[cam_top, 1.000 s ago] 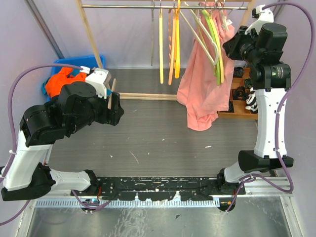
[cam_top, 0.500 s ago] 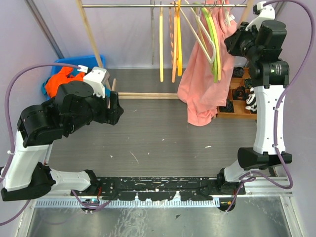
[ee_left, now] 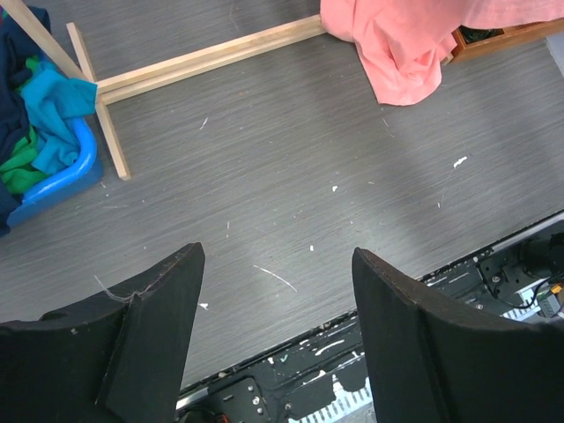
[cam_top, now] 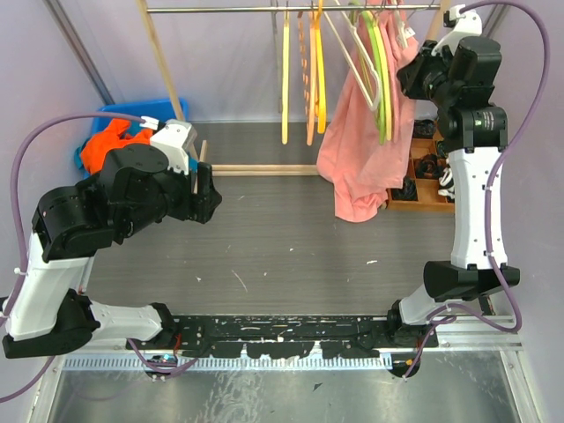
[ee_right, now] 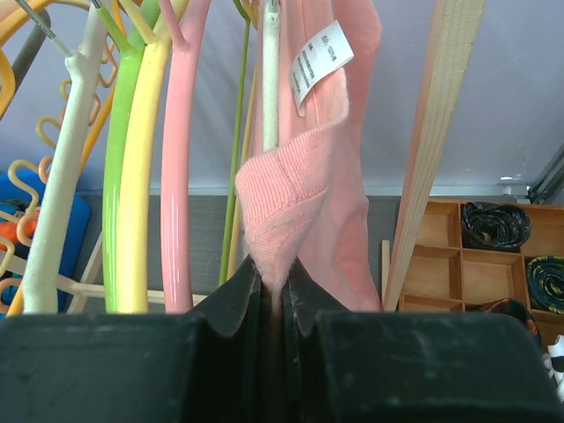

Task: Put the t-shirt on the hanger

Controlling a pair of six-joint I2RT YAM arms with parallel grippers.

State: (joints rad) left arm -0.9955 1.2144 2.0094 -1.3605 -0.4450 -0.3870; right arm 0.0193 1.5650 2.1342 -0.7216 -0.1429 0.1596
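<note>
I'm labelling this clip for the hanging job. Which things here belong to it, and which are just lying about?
Part of the job:
- t-shirt, collar pinched in the right gripper
- cream-white hanger
- left gripper, open and empty

Just there:
- blue bin with orange garment
- wooden tray
- yellow hanger, green hanger, pink hanger

Top camera looks down from behind; both wrist cameras also catch the t-shirt (cam_top: 357, 167).

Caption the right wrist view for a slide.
Right pincer shut on the ribbed collar of the pink t-shirt, beside green, yellow and pink hangers.
</note>
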